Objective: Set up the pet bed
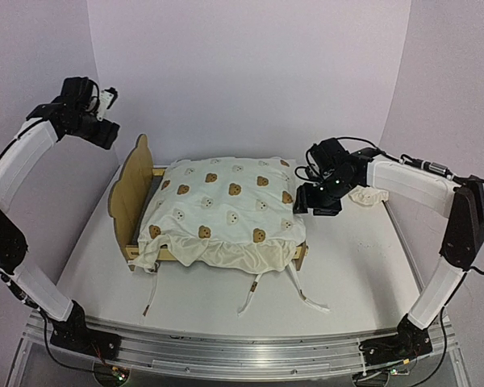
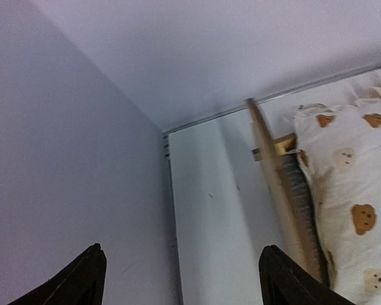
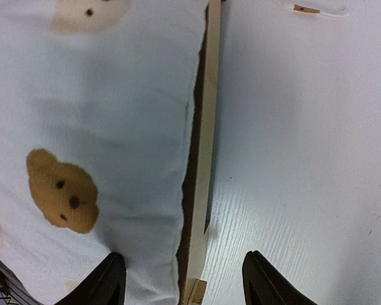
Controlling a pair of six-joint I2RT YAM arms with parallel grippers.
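1. Locate the pet bed at mid-counter. Its long axis runs left to right, headboard at the left end. The bear-print cushion lies in the frame and spills over the near rail.
2. Check the right fingers: spread apart, holding nothing, hovering at the foot end with a frame rail below the gap between them.
3. Check the left fingers: spread apart, empty, raised high, well apart from the headboard and to its left.
4. Treat the right arm as the nearer one; work at the foot end likely falls to it.
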